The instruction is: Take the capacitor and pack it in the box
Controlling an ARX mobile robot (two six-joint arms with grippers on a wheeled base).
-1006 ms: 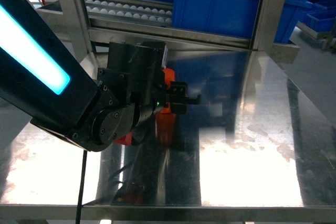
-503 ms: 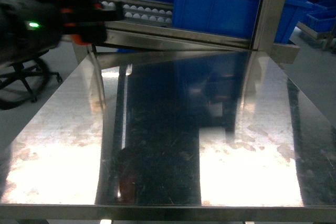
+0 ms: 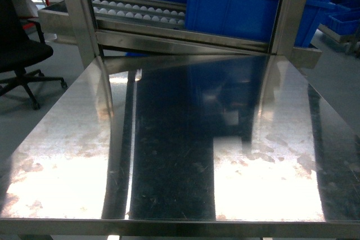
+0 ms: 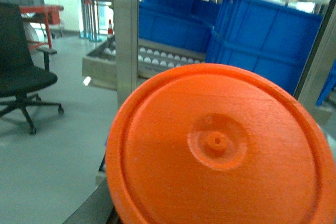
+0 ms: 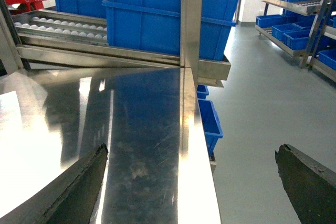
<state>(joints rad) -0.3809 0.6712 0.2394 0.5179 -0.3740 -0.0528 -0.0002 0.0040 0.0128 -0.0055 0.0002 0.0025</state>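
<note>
A large orange disc with a small centre nub, the end of the capacitor (image 4: pixel 220 145), fills most of the left wrist view. It hangs in the air right in front of that camera and hides most of the left gripper's fingers, so it sits in the left gripper's hold. My right gripper (image 5: pixel 191 182) is open over the right edge of the steel table (image 5: pixel 157 145), its two dark fingertips (image 5: pixel 79 182) wide apart with nothing between them. Neither gripper shows in the head view. The box is out of view.
The steel table (image 3: pixel 180 139) is bounded at the back by upright steel posts (image 3: pixel 284 9), a roller rack (image 3: pixel 135 9) and blue bins (image 3: pixel 236 4). A black office chair (image 3: pixel 17 54) stands at the left. More blue bins (image 5: pixel 210 119) sit on the floor to the right.
The left arm, which hung over the table's left middle, swung up and to the left and has left the head view. The table top itself looks the same.
</note>
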